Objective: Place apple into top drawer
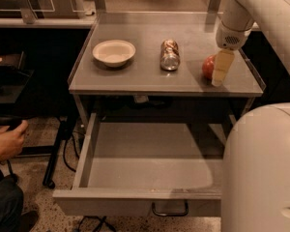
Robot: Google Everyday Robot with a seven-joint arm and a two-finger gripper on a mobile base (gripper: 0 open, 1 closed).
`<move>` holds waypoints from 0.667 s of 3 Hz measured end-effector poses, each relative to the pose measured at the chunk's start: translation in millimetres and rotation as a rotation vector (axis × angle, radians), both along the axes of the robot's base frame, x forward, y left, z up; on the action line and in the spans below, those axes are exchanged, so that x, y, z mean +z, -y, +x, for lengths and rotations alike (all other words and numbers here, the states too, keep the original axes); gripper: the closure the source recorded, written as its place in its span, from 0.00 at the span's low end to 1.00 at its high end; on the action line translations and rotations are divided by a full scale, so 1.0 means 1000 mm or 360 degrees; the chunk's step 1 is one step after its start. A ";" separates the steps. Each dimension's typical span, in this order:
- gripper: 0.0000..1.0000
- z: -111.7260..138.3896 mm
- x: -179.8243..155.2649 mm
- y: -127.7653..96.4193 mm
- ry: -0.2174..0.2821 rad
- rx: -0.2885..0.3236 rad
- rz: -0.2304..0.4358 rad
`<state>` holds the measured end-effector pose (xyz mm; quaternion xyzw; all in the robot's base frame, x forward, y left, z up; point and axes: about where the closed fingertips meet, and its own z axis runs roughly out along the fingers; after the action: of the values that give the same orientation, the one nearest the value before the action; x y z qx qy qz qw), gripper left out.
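**Apple on table, drawer open**

The apple (207,66) is found on the table (135,79), near the right edge. It is partly covered by the gripper (218,72), which is positioned at its right side; whether it is grasped cannot be told. A can (169,55) and a bowl (114,52) are noted leftward. The top drawer (135,202) is pulled out below.

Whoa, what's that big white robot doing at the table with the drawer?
The robot's white arm reaches over the grey table, and its claw is down at the apple near the table's right edge. The apple sits on the tabletop, not yet in the drawer. Below, the top drawer stands open, and nothing shows inside it. A white bowl and a can lying on its side are on the table too. A person's hand shows at the left, touching none of these.
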<state>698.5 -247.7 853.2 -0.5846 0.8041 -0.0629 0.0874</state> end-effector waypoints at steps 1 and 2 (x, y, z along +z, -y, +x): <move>0.00 0.003 -0.006 -0.004 -0.0017 0.0004 0.0004; 0.14 0.004 -0.007 -0.004 -0.0020 0.0005 0.0004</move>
<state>702.0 -243.3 846.4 -0.5862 0.8038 -0.0579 0.0832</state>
